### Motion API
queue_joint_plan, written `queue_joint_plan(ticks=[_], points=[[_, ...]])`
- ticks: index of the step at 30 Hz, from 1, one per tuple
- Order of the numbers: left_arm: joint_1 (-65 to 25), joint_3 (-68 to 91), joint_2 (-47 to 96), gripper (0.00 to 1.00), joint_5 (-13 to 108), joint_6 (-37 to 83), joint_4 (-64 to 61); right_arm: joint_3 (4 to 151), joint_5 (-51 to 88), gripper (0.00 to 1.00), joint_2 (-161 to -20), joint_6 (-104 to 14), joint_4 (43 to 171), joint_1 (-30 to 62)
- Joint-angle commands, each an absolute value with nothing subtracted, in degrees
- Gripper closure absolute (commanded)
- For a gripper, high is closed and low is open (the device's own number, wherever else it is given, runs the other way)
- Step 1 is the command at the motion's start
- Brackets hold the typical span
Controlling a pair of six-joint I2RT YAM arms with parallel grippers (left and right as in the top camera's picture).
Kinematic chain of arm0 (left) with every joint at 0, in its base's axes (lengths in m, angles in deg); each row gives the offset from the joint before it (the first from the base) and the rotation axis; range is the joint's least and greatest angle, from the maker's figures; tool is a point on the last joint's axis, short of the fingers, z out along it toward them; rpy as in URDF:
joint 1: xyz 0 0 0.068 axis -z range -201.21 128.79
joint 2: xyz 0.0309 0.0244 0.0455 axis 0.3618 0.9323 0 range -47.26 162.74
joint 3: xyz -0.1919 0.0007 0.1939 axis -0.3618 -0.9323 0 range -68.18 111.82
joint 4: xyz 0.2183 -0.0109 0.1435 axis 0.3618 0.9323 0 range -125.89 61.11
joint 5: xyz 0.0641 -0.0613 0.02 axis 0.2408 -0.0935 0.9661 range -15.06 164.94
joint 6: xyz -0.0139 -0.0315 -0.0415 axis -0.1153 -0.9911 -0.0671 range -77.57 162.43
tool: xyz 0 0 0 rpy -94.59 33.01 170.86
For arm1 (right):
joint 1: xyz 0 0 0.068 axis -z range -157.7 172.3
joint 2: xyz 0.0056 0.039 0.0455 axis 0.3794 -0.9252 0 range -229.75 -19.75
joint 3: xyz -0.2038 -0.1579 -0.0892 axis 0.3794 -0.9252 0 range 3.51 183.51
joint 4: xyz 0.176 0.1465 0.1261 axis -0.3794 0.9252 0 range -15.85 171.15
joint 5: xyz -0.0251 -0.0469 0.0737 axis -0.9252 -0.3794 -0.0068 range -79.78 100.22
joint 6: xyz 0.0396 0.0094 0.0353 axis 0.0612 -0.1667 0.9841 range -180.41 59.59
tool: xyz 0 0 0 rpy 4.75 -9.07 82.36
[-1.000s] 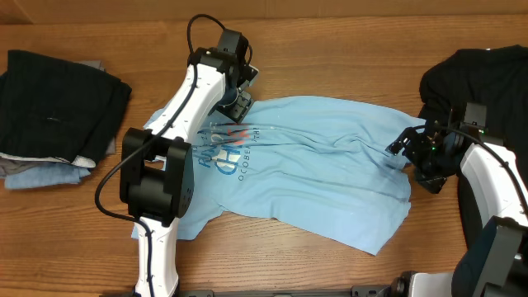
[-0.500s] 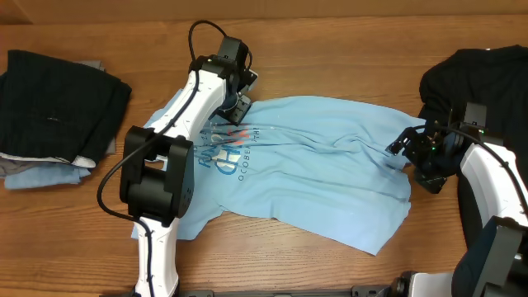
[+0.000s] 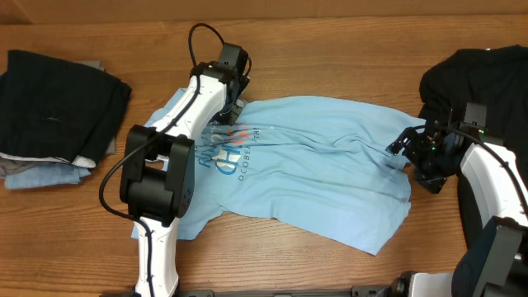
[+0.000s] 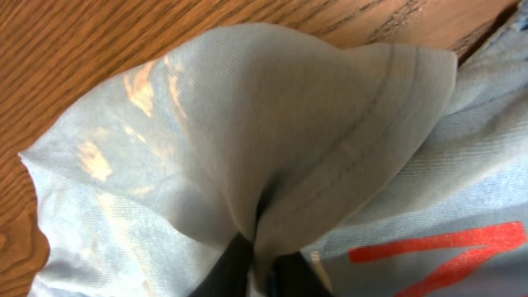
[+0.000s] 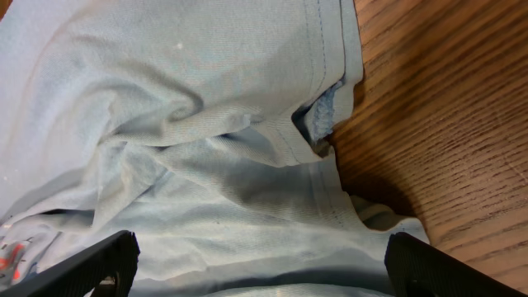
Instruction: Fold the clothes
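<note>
Left tool [image 4: 256,266], open earlier, now clenches the sky-blue T-shirt [image 4: 247,124] hem between its jaws for lifting; right tool [image 5: 268,266] hangs released.

The white left arm [image 3: 186,99] stretches to the far left corner of the thin light sky-blue T-shirt [image 3: 330,181], where the left hand [image 3: 235,106] is pinched tight on a raised fold. The right hand [image 3: 410,147] hovers at the T-shirt's right edge, fingers [image 5: 99,264] spread wide.

One T-shirt [image 3: 330,165]; one black shirt [image 3: 478,76]; one stack [image 3: 58,107]
</note>
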State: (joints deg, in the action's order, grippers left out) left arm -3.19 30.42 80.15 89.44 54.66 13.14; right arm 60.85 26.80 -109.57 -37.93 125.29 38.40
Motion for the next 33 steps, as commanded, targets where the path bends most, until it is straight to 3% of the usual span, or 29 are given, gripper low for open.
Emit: queue_joint_plan(ticks=[1,5,9,16,26,27,29,33], points=[[-3.2,33.3,79.3,0.92,91.0,53.9,13.8,61.7,27.2,0.00,-109.5,-37.6,125.2,38.5],[-3.2,36.7,79.3,0.96,91.0,53.9,15.7,61.7,27.2,0.00,-109.5,-37.6,125.2,38.5],[-3.2,41.5,79.3,0.93,91.2,54.0,15.7,61.7,27.2,0.00,-109.5,-37.6,125.2,38.5],[-4.0,44.6,79.3,0.89,99.4,54.0,5.1,61.7,27.2,0.00,-109.5,-37.6,125.2,38.5],[-9.1,44.6,79.4,0.89,98.6,44.7,-2.2,61.7,27.2,0.00,-109.5,-37.6,125.2,38.5],[-10.0,44.5,79.4,0.81,95.3,44.6,-2.1,61.7,27.2,0.00,-109.5,-37.6,125.2,38.5],[-11.0,44.5,79.4,0.52,89.2,45.8,-1.0,61.7,27.2,0.00,-109.5,-37.6,125.2,38.5],[-11.1,44.5,79.8,0.29,79.7,56.2,3.5,61.7,27.2,0.00,-109.5,-37.6,125.2,38.5]])
